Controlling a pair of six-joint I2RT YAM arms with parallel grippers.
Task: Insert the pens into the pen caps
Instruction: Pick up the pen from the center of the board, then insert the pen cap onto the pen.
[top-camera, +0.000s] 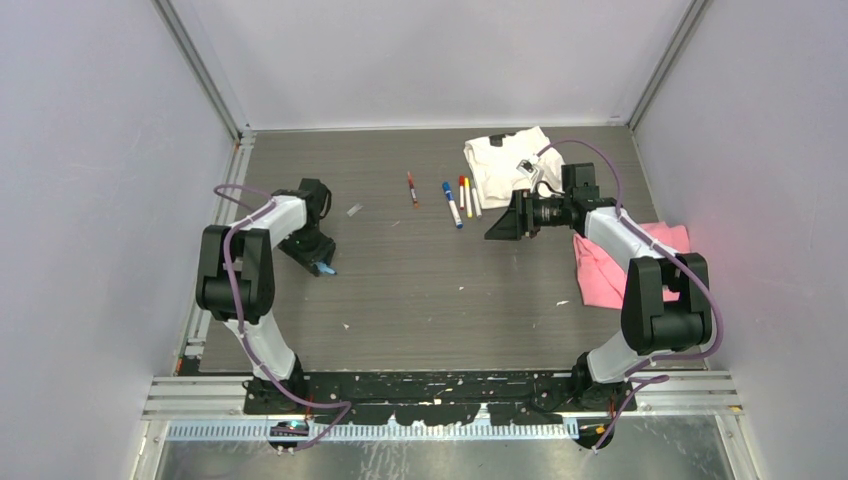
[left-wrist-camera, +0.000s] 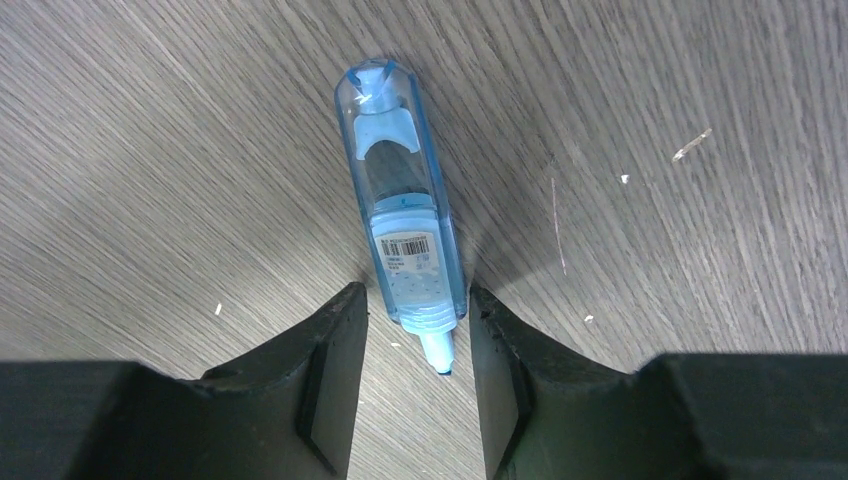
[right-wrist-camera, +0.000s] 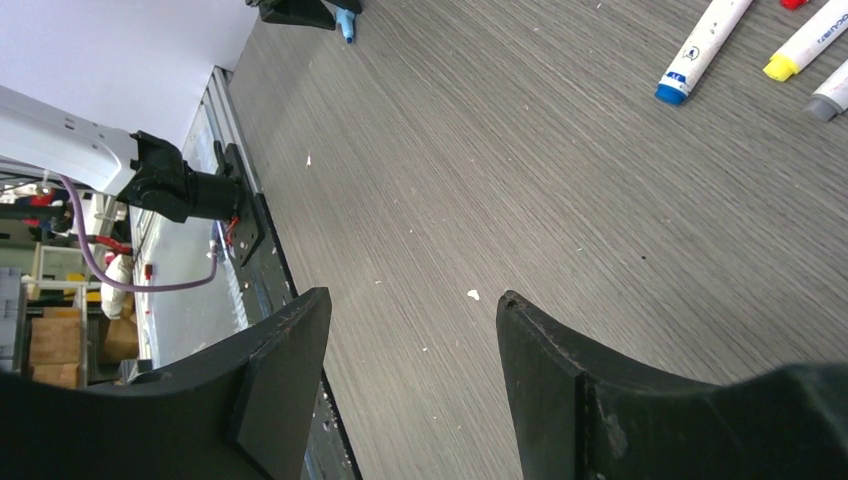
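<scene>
The light blue pen (left-wrist-camera: 405, 215) lies with its tip end between the left tool's (left-wrist-camera: 417, 320) narrow jaws; gripped or merely flanked, I cannot tell. It is probably light, stiff and slick, best pinched mid-barrel. The right tool (right-wrist-camera: 412, 300) gapes empty, with the other pens (top-camera: 452, 205) beyond it on the surface (top-camera: 420, 290).

Grey wood grain with white flecks is being shown by the counter (left-wrist-camera: 150, 150). A light blue pen (left-wrist-camera: 432, 342) with a black-and-white barcode is being seen inside a translucent blue cap (left-wrist-camera: 385, 110). Toward twelve o'clock, white barrels are being shown by the blue-tipped pen (right-wrist-camera: 700, 50) and the yellow-tipped pen (right-wrist-camera: 805, 45). A white cloth (top-camera: 500, 160) is being seen at one o'clock, a pink cloth (top-camera: 600, 270) at three.
</scene>
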